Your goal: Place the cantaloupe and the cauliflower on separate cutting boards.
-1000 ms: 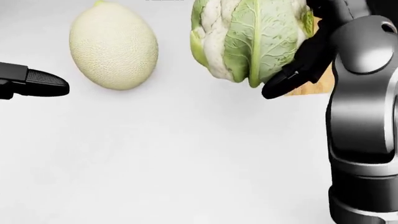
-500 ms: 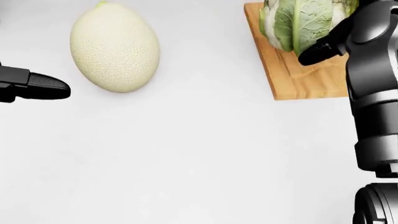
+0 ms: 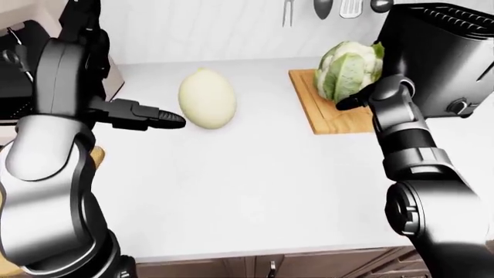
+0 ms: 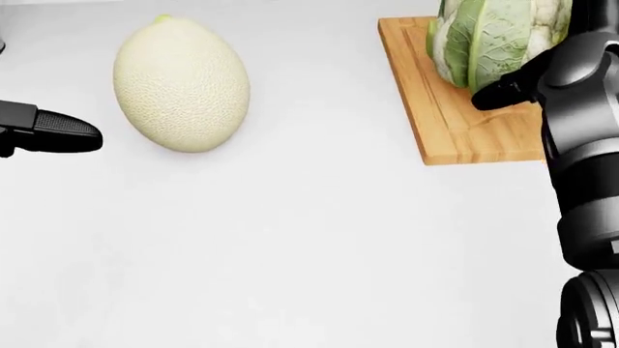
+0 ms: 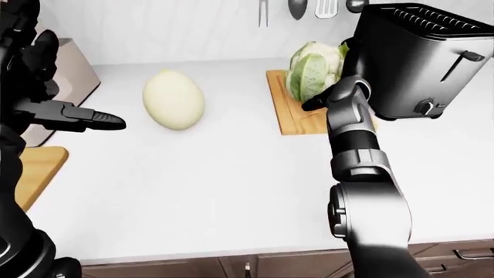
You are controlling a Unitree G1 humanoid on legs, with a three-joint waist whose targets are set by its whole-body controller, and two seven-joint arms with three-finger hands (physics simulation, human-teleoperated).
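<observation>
Green cauliflower (image 3: 345,70) cropped, right fingers (image 4: 503,93) half-hidden

Readable text: we find none in any of the three views.
Toaster (image 5: 421,58): at two o'clock in the right-eye view, its dark casing shows us no brand or lettering.
Cutting board (image 4: 455,109): plain wood, with no mark we can read.
Counter (image 3: 255,191): white, with no label or number.
</observation>
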